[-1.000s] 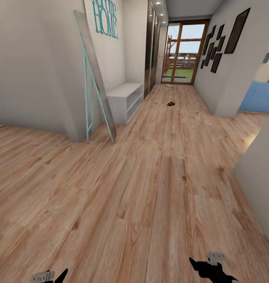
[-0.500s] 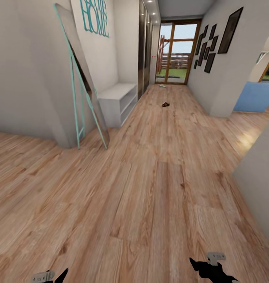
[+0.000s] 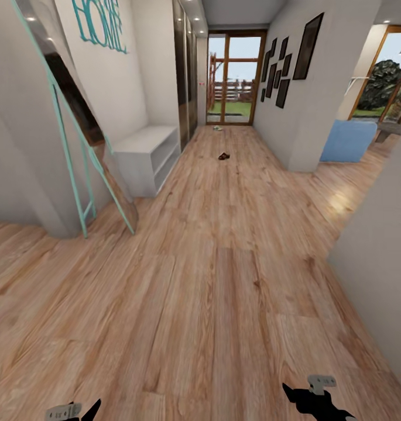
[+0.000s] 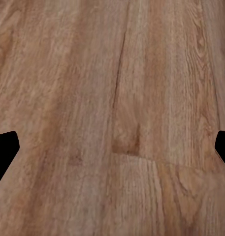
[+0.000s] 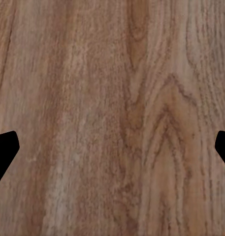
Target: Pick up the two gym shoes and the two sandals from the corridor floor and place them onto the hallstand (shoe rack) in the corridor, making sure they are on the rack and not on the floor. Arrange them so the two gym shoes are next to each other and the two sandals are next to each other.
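The light brown wood-grain plank corridor floor (image 3: 223, 280) runs from the robot to a glazed door with a timber frame (image 3: 235, 79) at the far end. On the left stands the pale grey-white hallstand with a wide bench top and open shelves beneath (image 3: 146, 158), beside a mirrored sliding wardrobe (image 3: 185, 76); nearer leans a tall floor mirror on a turquoise frame (image 3: 77, 152), and dark picture frames (image 3: 294, 52) hang on the right wall. Well down the corridor lies a small dark brown shape, probably the sandals (image 3: 223, 156), and a paler speck by the door, likely a gym shoe (image 3: 218, 128), too small to tell. The left gripper (image 4: 112, 147) and right gripper (image 5: 112, 147) both hang over bare planks with fingers spread wide, holding nothing. The risks I judge: the mirror's splayed legs jut toward the path, so hugging the left wall could clip them, and driving on too fast could run over the sandals lying mid-corridor.
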Robot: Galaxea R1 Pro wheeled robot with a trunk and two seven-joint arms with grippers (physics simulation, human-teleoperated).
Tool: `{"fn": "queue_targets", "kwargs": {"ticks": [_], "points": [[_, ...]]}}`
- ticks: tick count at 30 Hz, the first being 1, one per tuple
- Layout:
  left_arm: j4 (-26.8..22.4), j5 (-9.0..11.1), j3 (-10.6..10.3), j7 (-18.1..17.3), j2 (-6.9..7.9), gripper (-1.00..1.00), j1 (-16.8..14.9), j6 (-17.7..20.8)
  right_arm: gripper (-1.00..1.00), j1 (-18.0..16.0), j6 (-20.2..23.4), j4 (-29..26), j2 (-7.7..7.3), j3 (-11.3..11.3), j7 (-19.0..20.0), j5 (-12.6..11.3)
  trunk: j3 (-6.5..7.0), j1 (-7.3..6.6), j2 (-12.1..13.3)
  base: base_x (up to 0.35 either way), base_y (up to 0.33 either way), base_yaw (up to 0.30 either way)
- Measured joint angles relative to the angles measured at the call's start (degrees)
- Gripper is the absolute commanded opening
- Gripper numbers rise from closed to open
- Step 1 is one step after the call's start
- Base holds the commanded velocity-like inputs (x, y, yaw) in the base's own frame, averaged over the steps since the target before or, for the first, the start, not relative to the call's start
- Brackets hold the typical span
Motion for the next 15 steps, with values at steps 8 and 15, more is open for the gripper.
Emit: {"fn": "queue_targets", "kwargs": {"ticks": [8,15], "points": [[-0.01,0.01,0.01,0.0,0.0,1.0,0.01,0.0,1.0,-0.01,0.03,-0.01,0.08,0.05,0.21,-0.08,0.0,0.0,0.0,0.34,0.0,-0.032],[-0.01,0.01,0.0,0.0,0.0,1.0,0.01,0.0,1.0,-0.01,0.07,-0.01,0.06,0.01,0.23,-0.24,0.0,0.0,0.0,0.34,0.0,-0.002]]}}
